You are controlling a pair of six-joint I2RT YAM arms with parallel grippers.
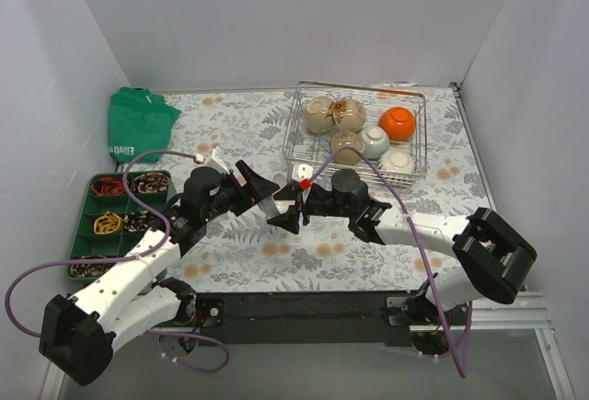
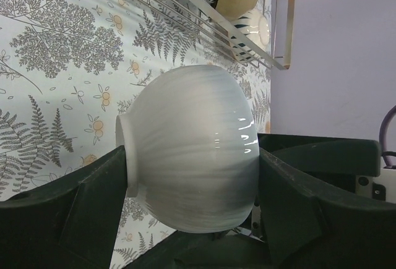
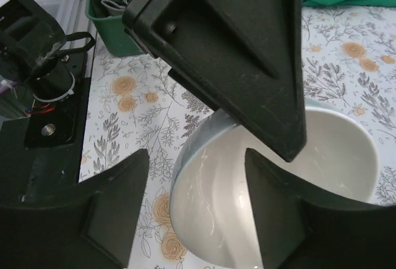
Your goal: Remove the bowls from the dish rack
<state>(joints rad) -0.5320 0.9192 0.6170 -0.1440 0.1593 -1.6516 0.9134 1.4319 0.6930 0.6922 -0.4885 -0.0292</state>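
One white bowl, mid-handover in front of the dish rack.

The white bowl lies on its side over the counter, clear of the dish rack where the other bowls sit. The left claw is pressed onto it, one finger at the foot and one across the mouth. The right claw is spread astride the near wall, one finger inside and one outside, with counter showing in the gap. To do this well, I'd slide the right claw deeper over the rim and close it firmly on the slick glaze. Only then should the left claw ease open and draw straight back, so the bowl neither tips nor slips.
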